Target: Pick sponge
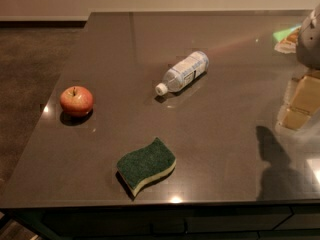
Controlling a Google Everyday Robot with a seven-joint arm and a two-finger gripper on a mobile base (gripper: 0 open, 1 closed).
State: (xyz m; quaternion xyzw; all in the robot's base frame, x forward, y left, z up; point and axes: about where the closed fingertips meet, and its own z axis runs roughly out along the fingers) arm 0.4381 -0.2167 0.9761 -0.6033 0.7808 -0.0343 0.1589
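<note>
The sponge [146,164] has a dark green scouring top, a pale yellow foam base and wavy edges. It lies flat on the dark countertop [215,134] near the front edge, a little left of the middle. My gripper [301,104] hangs in at the right edge of the camera view, grey above and tan below, partly cut off by the frame. It is well to the right of the sponge and farther back, and is not touching it. It casts a shadow on the counter at the front right.
A red apple [76,100] stands at the left side of the counter. A clear plastic water bottle [183,72] lies on its side behind the sponge, its cap pointing to the front left. Something green shows at the back right. The floor drops off to the left.
</note>
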